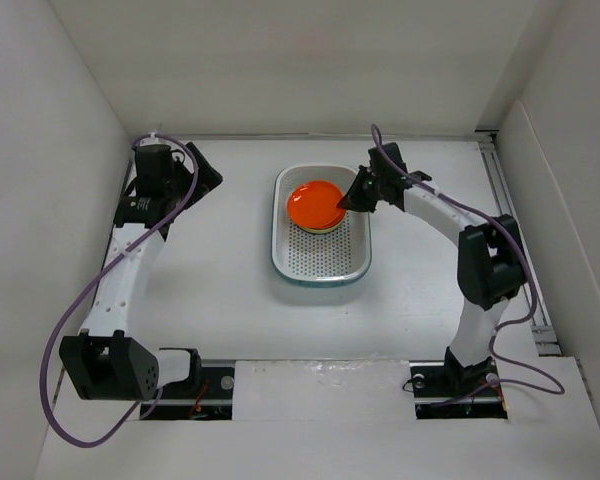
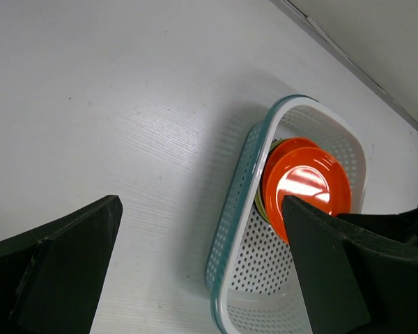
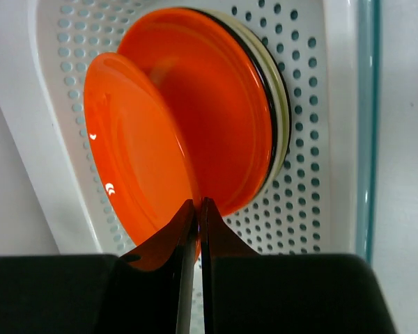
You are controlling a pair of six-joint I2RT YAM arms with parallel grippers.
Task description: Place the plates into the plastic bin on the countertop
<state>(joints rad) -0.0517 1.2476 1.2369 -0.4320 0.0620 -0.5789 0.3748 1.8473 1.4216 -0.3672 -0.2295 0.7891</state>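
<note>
Here right claw pinches glossy orange plate over perforated bin

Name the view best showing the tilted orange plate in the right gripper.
Right wrist: the round orange plate fills the frame, rim pinched in the right gripper. Top external shows it small; left wrist, partly hidden behind the left gripper.

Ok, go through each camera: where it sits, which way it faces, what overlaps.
Top external: above and behind the arms, looking down on the countertop and plastic bin; both arms show.
Left wrist: faces across the countertop toward the bin's side; open left fingers frame the bottom.
Right wrist: looks down into the bin; right fingers pinch the tilted orange plate.
Shared: all three show the bin and orange plate.
</note>
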